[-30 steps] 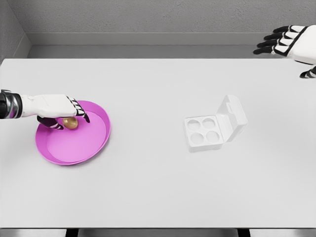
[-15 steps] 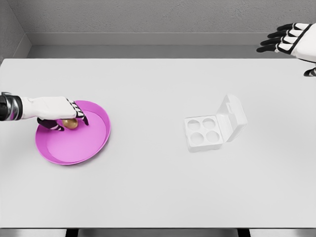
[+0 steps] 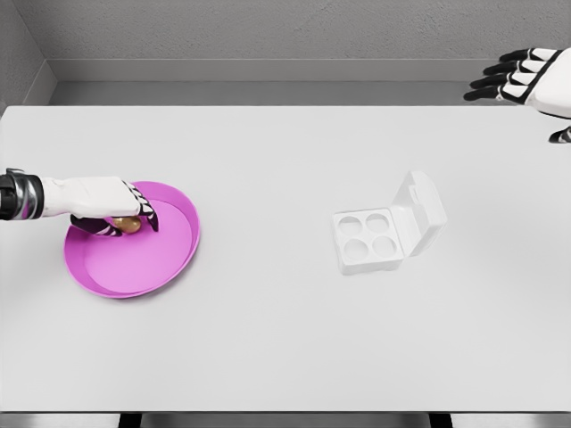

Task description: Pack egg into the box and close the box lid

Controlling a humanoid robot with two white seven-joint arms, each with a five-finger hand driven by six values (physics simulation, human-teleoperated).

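Magenta dish (image 3: 169, 263), left of frame: the robot's left hand (image 3: 107, 203) sits lower over the brown egg (image 3: 128, 225) than a sec ago, fingers curled down around it, egg now mostly hidden & still inside the dish near its upper-left rim. White 4-cup egg box (image 3: 368, 239), centre-right on the table (image 3: 268, 339), stands unchanged w/ lid (image 3: 421, 210) tilted open, cups bare. Right hand (image 3: 525, 78), upper-right corner, fingers spread & holding nothing, has drifted further toward the frame edge.
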